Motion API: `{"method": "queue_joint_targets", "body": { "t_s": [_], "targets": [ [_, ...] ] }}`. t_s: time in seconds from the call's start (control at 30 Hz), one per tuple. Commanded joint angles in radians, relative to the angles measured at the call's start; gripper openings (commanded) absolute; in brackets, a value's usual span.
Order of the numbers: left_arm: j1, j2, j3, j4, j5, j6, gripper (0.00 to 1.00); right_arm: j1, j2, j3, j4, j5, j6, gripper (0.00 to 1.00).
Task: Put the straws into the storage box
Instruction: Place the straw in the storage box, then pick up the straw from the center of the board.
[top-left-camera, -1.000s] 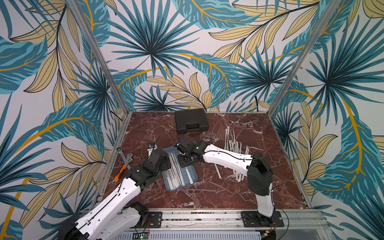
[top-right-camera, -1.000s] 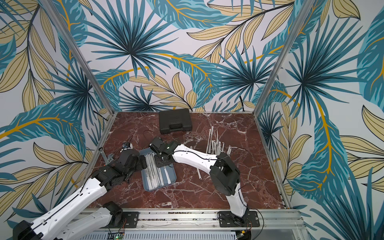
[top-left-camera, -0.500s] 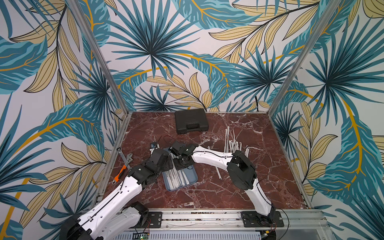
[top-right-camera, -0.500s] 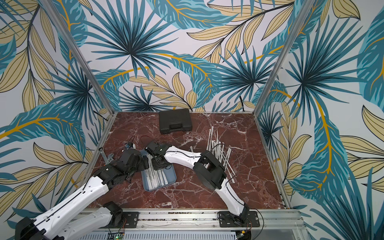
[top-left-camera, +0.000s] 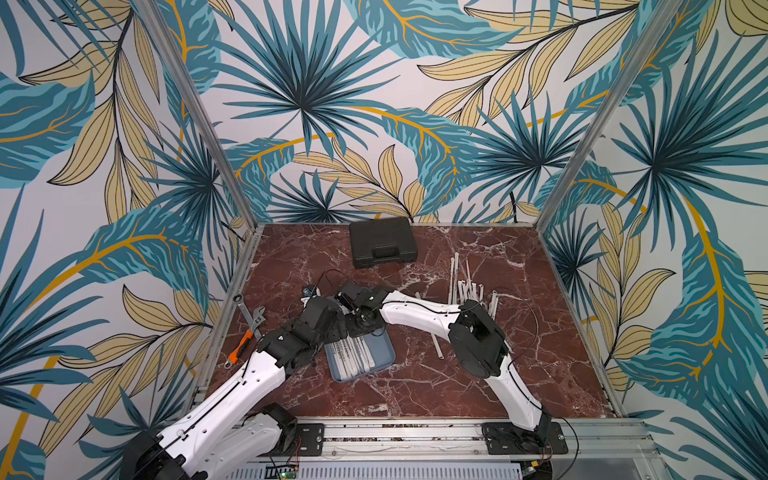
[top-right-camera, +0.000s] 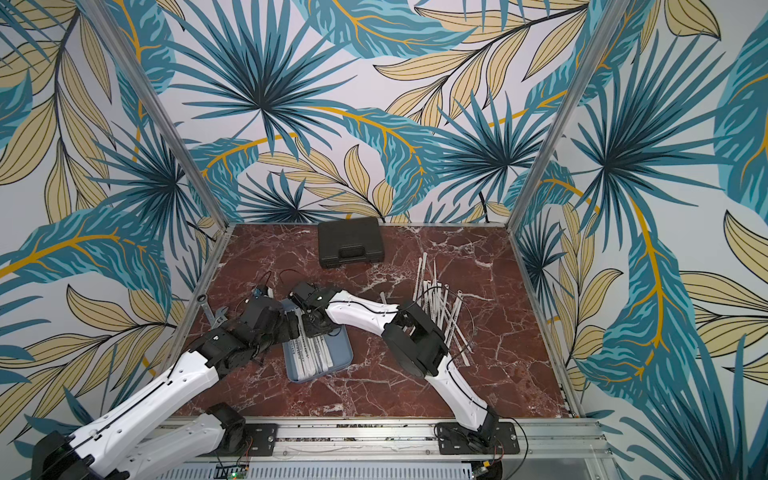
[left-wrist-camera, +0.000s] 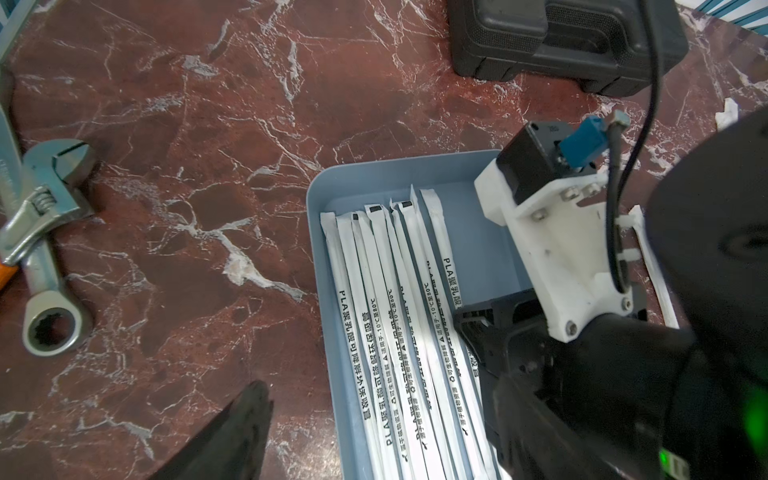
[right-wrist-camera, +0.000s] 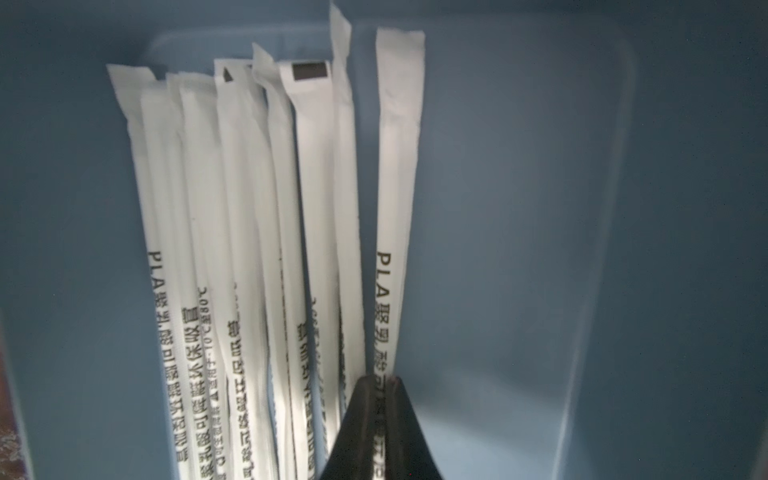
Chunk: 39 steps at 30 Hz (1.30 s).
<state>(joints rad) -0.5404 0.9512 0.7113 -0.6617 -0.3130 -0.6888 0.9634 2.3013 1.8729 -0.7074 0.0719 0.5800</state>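
Since a second ago the right arm's elbow has swung to the left and its wrist has slid a little left with it, while the left arm has hardly shifted. Both tools sit close together over the far end of the box (top-left-camera: 382, 351), a shallow blue-grey tray left of centre on the red marble surface (top-left-camera: 415, 395). The right tool (right-wrist-camera: 380, 380) is low inside the box, its fingers pinched shut on one straw (right-wrist-camera: 395, 208), the rightmost of the row. About eight straws (left-wrist-camera: 386, 299) lie side by side along the box's left half, and its right half is bare. The left tool (top-left-camera: 337, 329) stands with its jaws parted. One dark finger (left-wrist-camera: 245, 419) shows over the surface just left of the box's wall, apart from it, and the other shows in front of the right tool, whose wrist and white camera mount crowd the box's right side. More straws lie in a loose pile (top-right-camera: 440, 307) on the surface to the far right, partly covered by the right elbow, and a single one (top-left-camera: 436, 347) lies near the forearm. A black case (top-left-camera: 382, 243) sits at the far edge. Two wrenches, an adjustable one (left-wrist-camera: 45, 195) and a ring one (left-wrist-camera: 50, 328), lie by the left edge.
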Motion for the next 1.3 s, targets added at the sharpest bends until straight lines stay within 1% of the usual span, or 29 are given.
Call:
{"method": "queue_joint_targets", "body": {
  "t_s": [0.0,0.07,0.17,0.3,0.33,0.43,0.47,0.57,0.67,0.77,0.87,0.97,1.03,1.17,1.23,1.27],
  "targets": [
    [0.006,0.001,-0.013,0.016,0.008,-0.008,0.89,-0.006,0.009,0.014,-0.009,0.019,-0.002,0.13],
    [0.005,0.001,-0.011,0.013,0.007,-0.008,0.89,-0.008,0.006,0.013,-0.012,0.017,-0.002,0.18],
    [0.005,-0.003,-0.003,0.002,0.003,-0.005,0.89,-0.008,-0.036,-0.011,-0.012,0.022,-0.004,0.2],
    [0.005,-0.005,0.02,0.001,0.01,0.004,0.89,-0.009,-0.14,-0.069,-0.012,0.019,0.001,0.22],
    [0.005,-0.002,0.031,-0.002,0.012,0.009,0.89,-0.012,-0.173,-0.095,-0.012,0.017,0.003,0.24],
    [-0.006,0.02,0.066,-0.018,0.022,0.017,0.89,-0.043,-0.287,-0.209,-0.012,0.03,0.018,0.25],
    [-0.022,0.029,0.078,-0.022,0.012,0.019,0.89,-0.06,-0.324,-0.256,-0.012,0.042,0.023,0.25],
    [-0.116,0.084,0.114,-0.012,-0.025,0.014,0.89,-0.129,-0.412,-0.41,-0.012,0.094,0.021,0.26],
    [-0.208,0.166,0.132,0.048,-0.013,-0.015,0.89,-0.196,-0.447,-0.532,-0.019,0.152,0.002,0.32],
    [-0.282,0.256,0.158,0.087,0.001,-0.038,0.88,-0.215,-0.45,-0.583,-0.035,0.191,-0.021,0.38],
    [-0.326,0.329,0.186,0.102,0.006,-0.041,0.88,-0.228,-0.434,-0.608,-0.035,0.24,-0.026,0.4],
    [-0.333,0.368,0.196,0.121,0.022,-0.045,0.88,-0.261,-0.397,-0.618,-0.027,0.246,-0.025,0.4],
    [-0.334,0.374,0.195,0.131,0.027,-0.048,0.88,-0.278,-0.378,-0.632,-0.003,0.222,-0.029,0.39],
    [-0.334,0.375,0.195,0.125,0.01,-0.042,0.88,-0.291,-0.361,-0.642,0.052,0.158,-0.041,0.27],
    [-0.332,0.372,0.195,0.112,-0.008,-0.037,0.88,-0.29,-0.359,-0.639,0.07,0.133,-0.045,0.17],
    [-0.331,0.368,0.194,0.107,-0.018,-0.035,0.89,-0.291,-0.361,-0.639,0.08,0.121,-0.047,0.14]
  ]
}}
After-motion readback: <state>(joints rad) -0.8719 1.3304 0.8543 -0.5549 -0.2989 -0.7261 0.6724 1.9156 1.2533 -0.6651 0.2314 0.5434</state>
